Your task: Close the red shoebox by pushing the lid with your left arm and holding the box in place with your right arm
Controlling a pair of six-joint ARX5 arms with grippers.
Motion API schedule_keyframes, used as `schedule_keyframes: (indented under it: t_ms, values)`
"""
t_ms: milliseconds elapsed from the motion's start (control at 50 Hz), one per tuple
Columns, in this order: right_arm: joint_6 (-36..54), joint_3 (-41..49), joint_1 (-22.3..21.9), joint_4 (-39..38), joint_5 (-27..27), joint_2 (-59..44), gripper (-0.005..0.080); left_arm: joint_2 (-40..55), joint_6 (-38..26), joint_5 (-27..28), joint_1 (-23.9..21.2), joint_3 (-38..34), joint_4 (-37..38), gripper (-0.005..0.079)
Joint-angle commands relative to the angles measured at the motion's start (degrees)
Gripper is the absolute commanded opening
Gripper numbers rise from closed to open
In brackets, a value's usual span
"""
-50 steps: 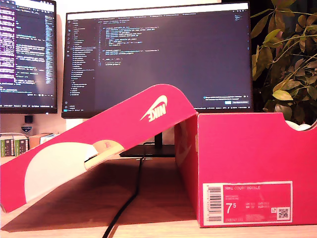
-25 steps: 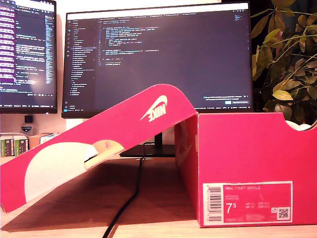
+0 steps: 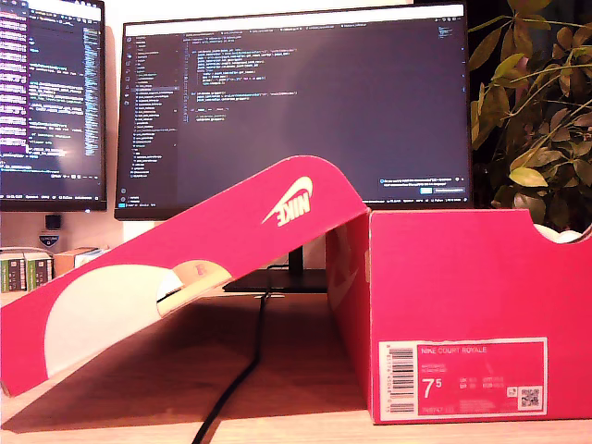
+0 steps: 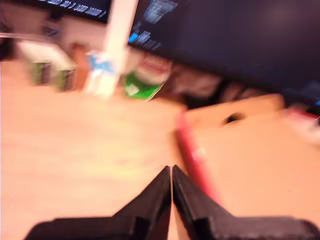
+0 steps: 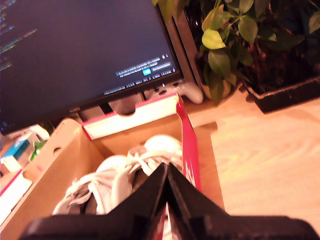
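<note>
The red shoebox (image 3: 462,296) stands on the wooden table at the exterior view's right. Its hinged lid (image 3: 185,268) is open and slopes down to the table at that view's left. No arm shows in the exterior view. In the blurred first wrist view my first gripper (image 4: 171,172) is shut and empty, beside the lid's red edge (image 4: 195,155) and its brown inner face (image 4: 260,165). My second gripper (image 5: 166,170) is shut and empty, above the box's red side wall (image 5: 187,145). White shoes (image 5: 120,175) lie inside the box.
Two lit monitors (image 3: 296,111) stand behind the box. A leafy plant (image 3: 536,120) is at the exterior view's right, and its pot (image 5: 285,90) shows in the second wrist view. A black cable (image 3: 236,379) runs under the lid. Small boxes (image 3: 28,268) sit at the exterior view's left.
The box and lid have not moved. Only the text on the monitor at the exterior view's left has scrolled.
</note>
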State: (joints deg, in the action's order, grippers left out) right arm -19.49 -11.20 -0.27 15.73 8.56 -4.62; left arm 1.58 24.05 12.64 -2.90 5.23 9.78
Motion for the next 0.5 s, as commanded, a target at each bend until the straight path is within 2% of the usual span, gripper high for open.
schedule_keyframes:
  t_ms: [0,200,480]
  values:
    - [-0.02,-1.64,0.15,0.2,-0.04,-2.95,-0.0012,2.97,1.53,1.62,0.13,2.4,0.33,-0.0019]
    - [0.59,-7.54,0.13,0.77,-0.11,-12.02,-0.0012,14.03,2.6,4.2,0.15,8.79,1.36,-0.0019]
    - [8.66,-19.45,0.13,4.0,-0.11,-28.37,-0.0012,34.86,0.31,9.07,0.17,18.34,1.64,-0.0019]
